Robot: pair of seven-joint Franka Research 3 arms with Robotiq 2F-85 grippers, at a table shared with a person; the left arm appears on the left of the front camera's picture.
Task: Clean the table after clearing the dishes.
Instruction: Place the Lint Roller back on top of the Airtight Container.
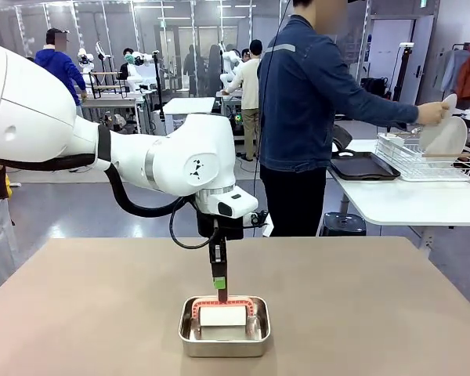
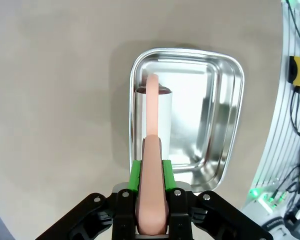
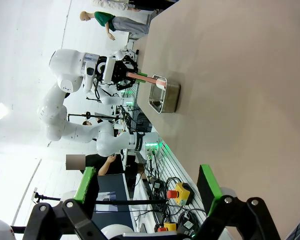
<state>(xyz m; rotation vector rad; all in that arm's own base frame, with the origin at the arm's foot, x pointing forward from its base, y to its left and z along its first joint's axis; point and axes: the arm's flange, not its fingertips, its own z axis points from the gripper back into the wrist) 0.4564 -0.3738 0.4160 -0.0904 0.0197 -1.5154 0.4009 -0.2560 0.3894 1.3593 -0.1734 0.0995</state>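
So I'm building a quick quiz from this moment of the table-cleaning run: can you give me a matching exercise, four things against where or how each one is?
Things:
1. left gripper
2. right gripper
3. steel pan
4. plate

States or places:
a. in the person's hands over the wire rack
b. open, holding nothing
c. shut on a pink-handled tool
d. on the brown table, with a white roller inside

Pairs: 1-c, 2-b, 3-d, 4-a
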